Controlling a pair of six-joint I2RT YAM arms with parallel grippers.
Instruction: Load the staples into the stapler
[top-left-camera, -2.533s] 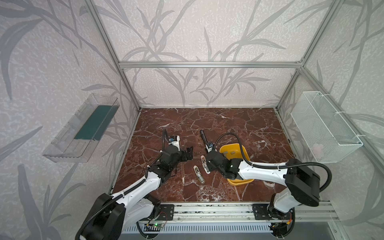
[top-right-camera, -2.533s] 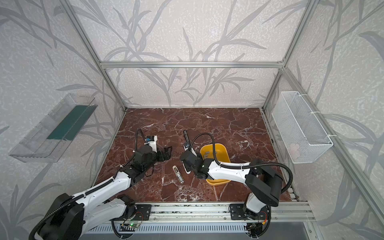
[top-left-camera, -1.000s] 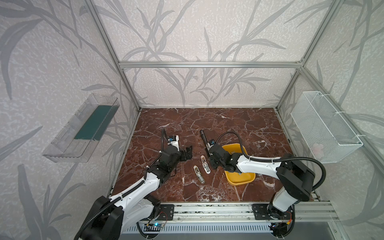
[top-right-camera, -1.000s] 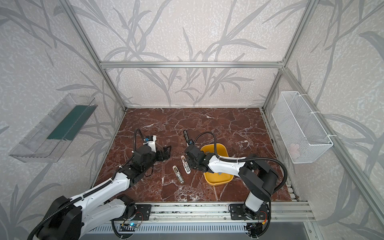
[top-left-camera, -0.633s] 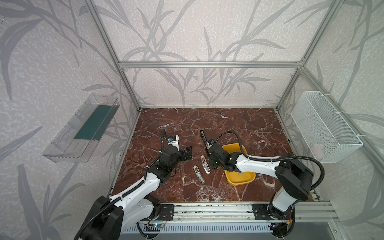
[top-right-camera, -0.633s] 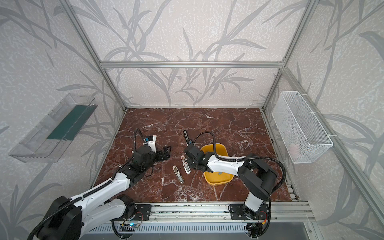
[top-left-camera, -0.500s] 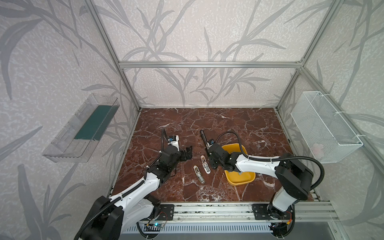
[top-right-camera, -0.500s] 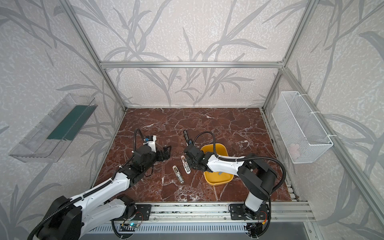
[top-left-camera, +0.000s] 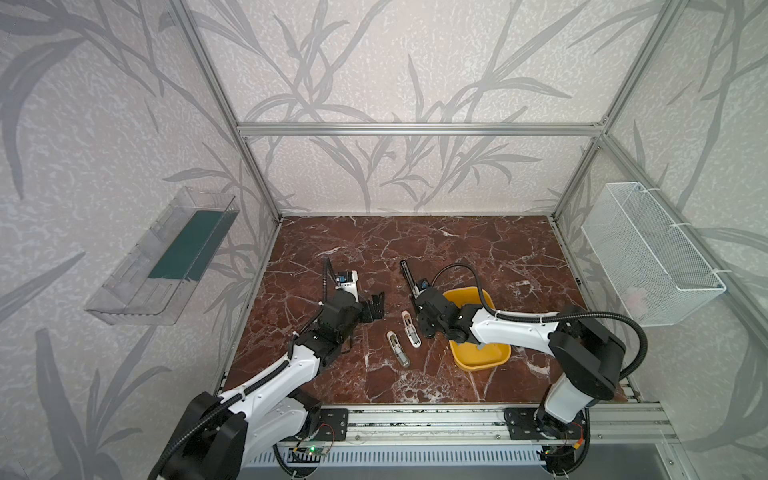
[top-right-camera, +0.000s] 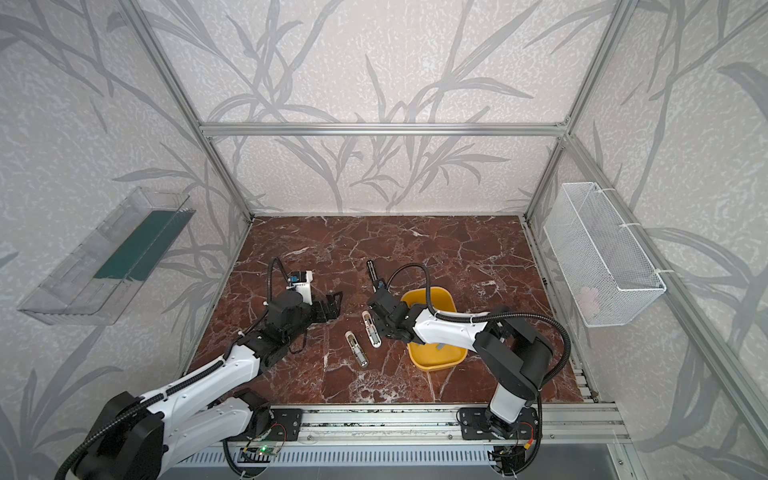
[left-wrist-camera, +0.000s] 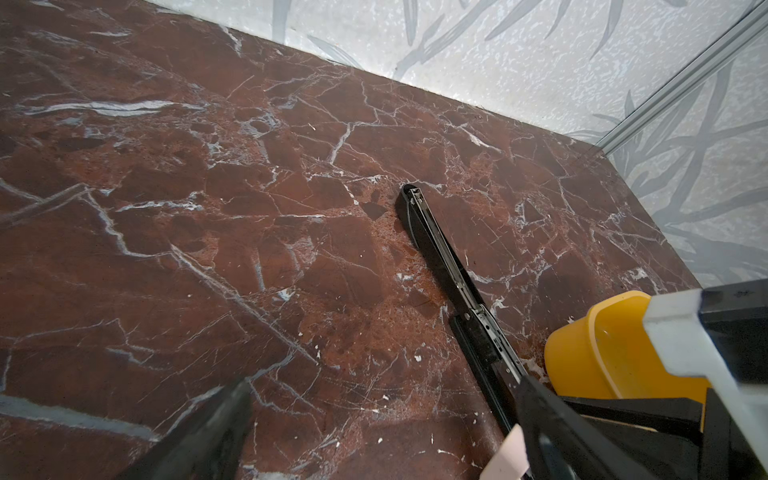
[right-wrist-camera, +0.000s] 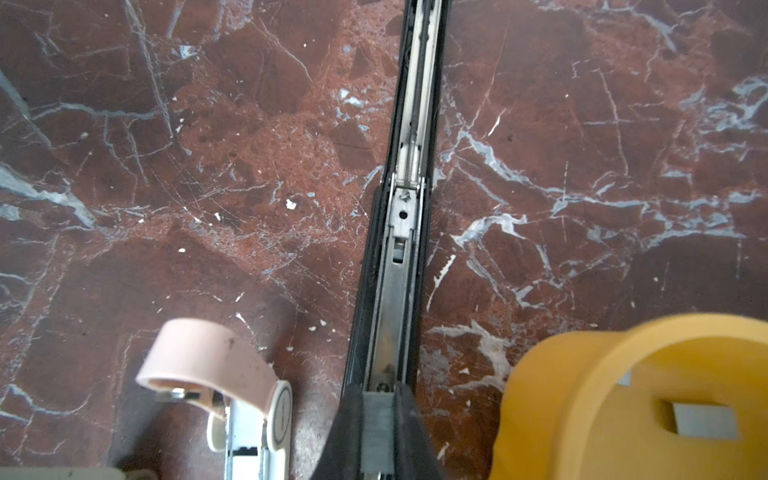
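Observation:
A long black stapler lies opened flat on the marble, its metal channel facing up. My right gripper is shut on a short grey strip of staples, held right over the channel's near end. More staples lie in the yellow bin. Left of the stapler, my left gripper hangs open over bare marble with nothing in it.
Two small pink-and-white staplers lie open between the arms; one is close beside my right fingers. The yellow bin stands just on the other side. A clear tray and a wire basket hang on the walls.
Over the earlier frames my right gripper sank a little over the black stapler's near end. In the last half second nothing visibly shifts. The left arm stays put.

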